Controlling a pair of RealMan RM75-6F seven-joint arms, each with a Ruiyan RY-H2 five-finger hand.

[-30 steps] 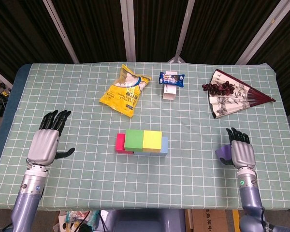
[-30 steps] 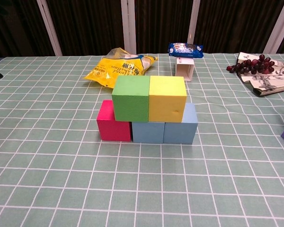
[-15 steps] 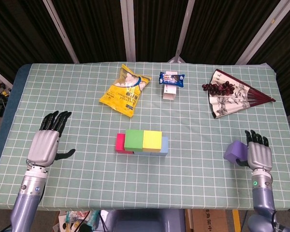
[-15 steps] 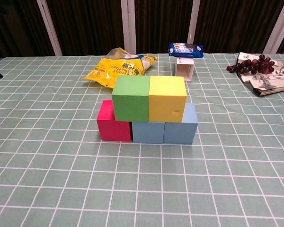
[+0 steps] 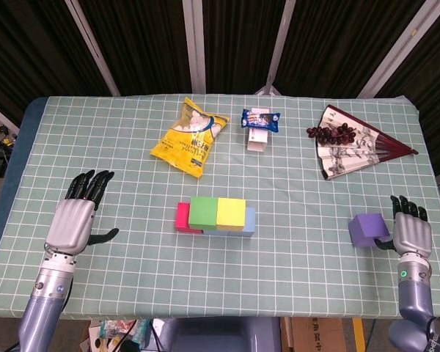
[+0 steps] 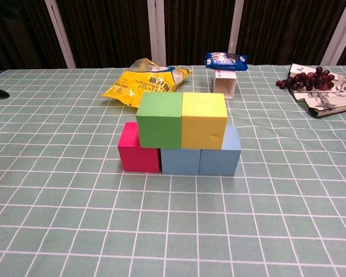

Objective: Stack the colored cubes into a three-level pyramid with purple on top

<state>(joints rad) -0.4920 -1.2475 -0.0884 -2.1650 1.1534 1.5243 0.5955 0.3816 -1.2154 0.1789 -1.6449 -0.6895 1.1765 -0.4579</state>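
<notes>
At the table's middle, a green cube (image 5: 203, 212) and a yellow cube (image 5: 231, 212) sit on a bottom row of a red cube (image 6: 138, 151) and two light-blue cubes (image 6: 180, 161). The purple cube (image 5: 368, 229) is far right in the head view and looks larger than the others, as if raised. My right hand (image 5: 411, 235) holds it on its thumb side, with the thumb against the cube's lower right corner and the fingers straight. My left hand (image 5: 76, 222) hovers open at the left, well away from the stack. The chest view shows no purple cube.
A yellow snack bag (image 5: 188, 137) and a blue packet on a white box (image 5: 259, 123) lie behind the stack. A paper fan with dark grapes (image 5: 350, 145) lies at the back right. The right hand is close to the table's right edge.
My right hand has moved right with the purple cube, which has left the chest view. The left hand shifted slightly.
</notes>
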